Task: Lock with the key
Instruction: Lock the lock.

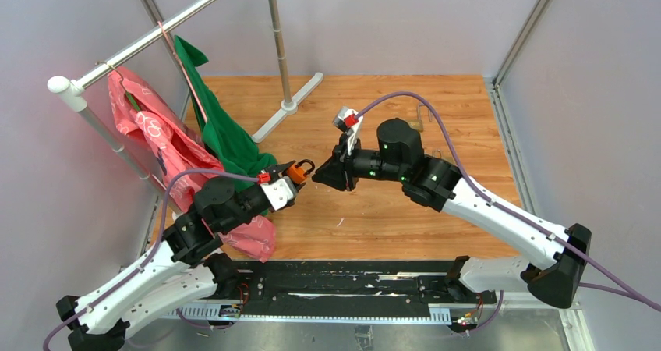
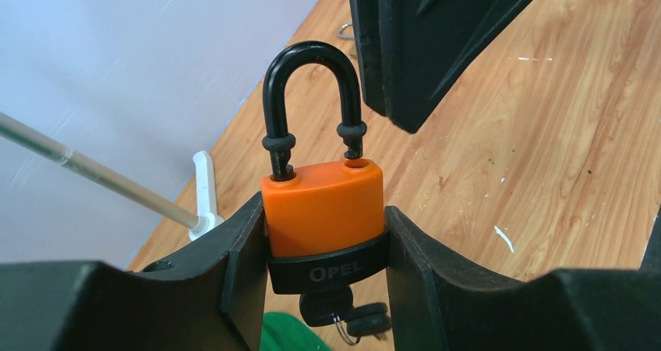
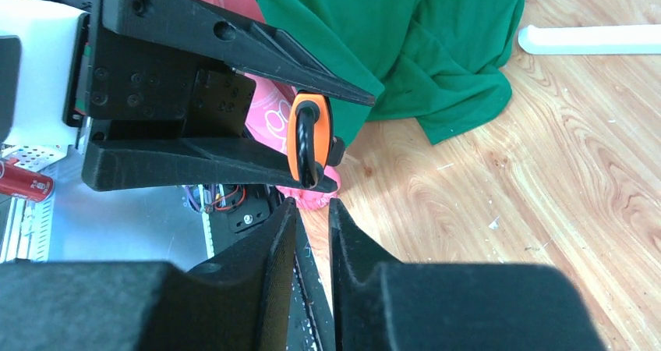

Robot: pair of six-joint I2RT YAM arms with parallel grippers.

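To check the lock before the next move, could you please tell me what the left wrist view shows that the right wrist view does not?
Left wrist only: the shackle with one leg out of its hole, and a key under the padlock. Right wrist only: pink cloth behind the left claw. Both: the left claw gripping the orange padlock, and the right claw, slightly open.

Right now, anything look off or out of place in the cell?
The orange padlock held in the jaws of the left gripper has its shackle popped: one leg sits above its hole. A green garment and a pink garment sag off the rack onto the table. Nothing looks broken.
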